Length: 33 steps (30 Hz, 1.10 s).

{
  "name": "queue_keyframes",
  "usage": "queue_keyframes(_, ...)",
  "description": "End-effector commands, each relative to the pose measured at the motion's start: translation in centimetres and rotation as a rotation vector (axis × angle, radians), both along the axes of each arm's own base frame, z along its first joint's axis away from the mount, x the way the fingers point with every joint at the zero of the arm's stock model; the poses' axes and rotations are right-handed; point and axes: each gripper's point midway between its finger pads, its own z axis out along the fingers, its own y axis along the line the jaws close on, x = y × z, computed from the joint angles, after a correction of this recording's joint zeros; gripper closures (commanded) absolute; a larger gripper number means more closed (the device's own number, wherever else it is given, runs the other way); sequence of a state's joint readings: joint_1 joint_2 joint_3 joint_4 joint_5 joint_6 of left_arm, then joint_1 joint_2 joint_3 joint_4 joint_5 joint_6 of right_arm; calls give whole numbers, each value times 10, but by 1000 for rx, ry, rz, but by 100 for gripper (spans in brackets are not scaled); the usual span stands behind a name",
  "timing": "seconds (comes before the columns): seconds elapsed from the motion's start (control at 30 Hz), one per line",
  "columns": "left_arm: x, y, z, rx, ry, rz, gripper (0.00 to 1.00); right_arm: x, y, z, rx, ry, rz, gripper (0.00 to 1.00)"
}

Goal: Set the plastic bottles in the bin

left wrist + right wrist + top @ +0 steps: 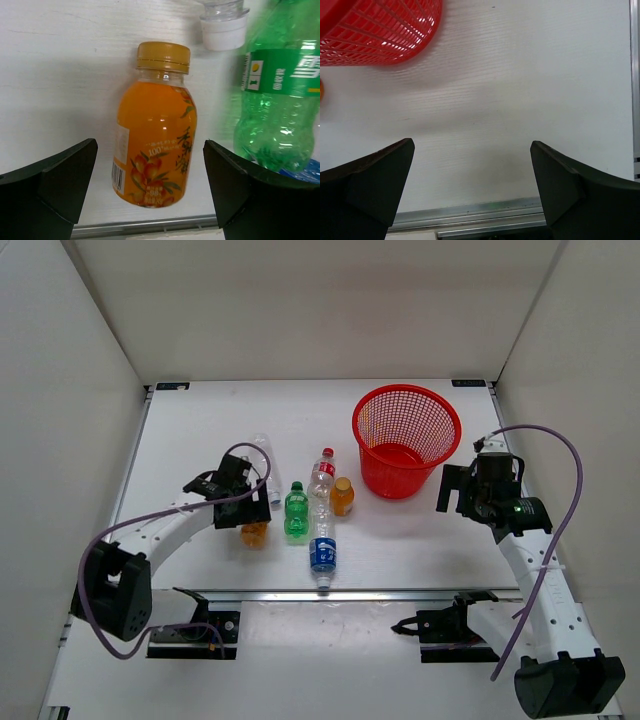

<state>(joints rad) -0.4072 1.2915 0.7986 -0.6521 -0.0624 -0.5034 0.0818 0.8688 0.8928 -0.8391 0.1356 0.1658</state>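
The red mesh bin (406, 440) stands at the back right and holds no bottle that I can see. Six bottles lie left of it: plain clear (265, 462), red-capped clear (322, 475), green (296, 511), blue-labelled (322, 552) and two orange (342, 497) (254, 534). My left gripper (250, 515) is open over the nearer orange bottle (157, 130), which lies between its fingers (55, 185) untouched. The green bottle (280, 100) lies to its right. My right gripper (455, 495) is open and empty beside the bin (380, 30).
White walls close in the table on three sides. A metal rail (330, 593) runs along the near edge and shows in both wrist views (145, 225) (470, 212). A white cap (223, 30) of the clear bottle lies beyond the orange one.
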Motion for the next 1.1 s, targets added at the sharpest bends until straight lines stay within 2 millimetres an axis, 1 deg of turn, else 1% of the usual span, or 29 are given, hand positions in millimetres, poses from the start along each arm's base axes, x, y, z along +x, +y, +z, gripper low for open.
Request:
queue_keyframes(0.0, 9, -2, -6, -14, -29, -1, 2, 10, 1, 18, 30, -79, -16, 1)
queue_keyframes(0.03, 9, -5, -10, -22, -21, -7, 1, 11, 4, 16, 34, -73, -9, 1)
queue_keyframes(0.1, 5, -5, -23, -25, 14, -13, 1, 11, 2, 17, 34, -74, -16, 1)
queue_keyframes(0.13, 6, -7, -23, -28, 8, -17, 1, 10, 1, 15, 27, -69, -19, 1)
queue_keyframes(0.17, 5, -5, -28, -17, 23, -6, 3, 10, 0, 15, 28, -66, -22, 0)
queue_keyframes(0.23, 3, -9, -30, -15, 31, -20, 15, 10, -4, 16, 21, -75, -39, 0)
queue_keyframes(0.27, 3, -8, -30, -17, 32, -17, 29, 9, -5, 14, 21, -68, -42, 1)
queue_keyframes(0.3, 3, -8, -25, -19, 24, -14, 41, 9, -8, 17, 15, -83, -61, 1)
queue_keyframes(0.33, 10, -9, -14, -28, -2, -6, 46, 10, -12, 16, 18, -82, -80, 1)
queue_keyframes(0.37, 12, -6, -4, -23, -28, 2, 52, 8, -17, 16, 16, -81, -99, 1)
queue_keyframes(0.4, 15, -6, 14, -27, -74, 4, 55, 8, -18, 17, 25, -87, -106, 0)
queue_keyframes(0.43, 23, -6, 32, -25, -121, 5, 54, 7, -23, 11, 36, -65, -123, 1)
queue_keyframes(0.47, 31, -13, 59, -56, -199, -3, 54, 2, -29, 7, 42, -56, -148, 0)
queue_keyframes(0.5, 33, -14, 74, -71, -235, -9, 57, 1, -29, 5, 61, -46, -153, 1)
queue_keyframes(0.53, 41, -23, 102, -103, -296, -43, 60, 0, -29, 1, 72, -35, -152, 0)
queue_keyframes(0.57, 48, -33, 130, -138, -346, -60, 60, -3, -28, -5, 80, -11, -153, 1)
queue_keyframes(0.6, 53, -39, 141, -145, -365, -79, 60, -3, -29, -7, 85, -7, -163, 0)
queue_keyframes(0.67, 66, -72, 196, -175, -478, -148, 57, -5, -28, -9, 74, 3, -153, 1)
queue_keyframes(0.7, 69, -90, 197, -176, -477, -194, 57, -6, -26, -10, 75, 2, -147, 1)
queue_keyframes(0.73, 79, -110, 218, -219, -521, -234, 57, -7, -27, -9, 71, -9, -154, 1)
queue_keyframes(0.77, 83, -131, 249, -283, -588, -275, 58, -8, -25, -6, 77, -18, -147, 1)
queue_keyframes(0.8, 88, -152, 246, -304, -573, -312, 58, -8, -26, -7, 81, -19, -153, 0)
queue_keyframes(0.83, 100, -172, 263, -342, -613, -334, 57, -10, -25, -5, 86, -26, -149, 0)
queue_keyframes(0.87, 106, -199, 275, -389, -628, -379, 57, -11, -24, -4, 90, -32, -146, 1)
queue_keyframes(0.9, 107, -213, 281, -406, -642, -404, 57, -14, -24, -6, 95, -24, -154, 0)
queue_keyframes(0.97, 124, -259, 298, -468, -673, -451, 55, -14, -23, -6, 101, -27, -155, 1)
queue_keyframes(1.0, 122, -275, 323, -503, -717, -480, 55, -17, -23, -11, 101, -14, -155, 1)
queue_keyframes(1.03, 126, -298, 299, -496, -662, -513, 51, -18, -23, -11, 101, -10, -153, 1)
queue_keyframes(1.07, 136, -315, 300, -506, -668, -518, 48, -18, -23, -12, 100, -7, -154, 1)
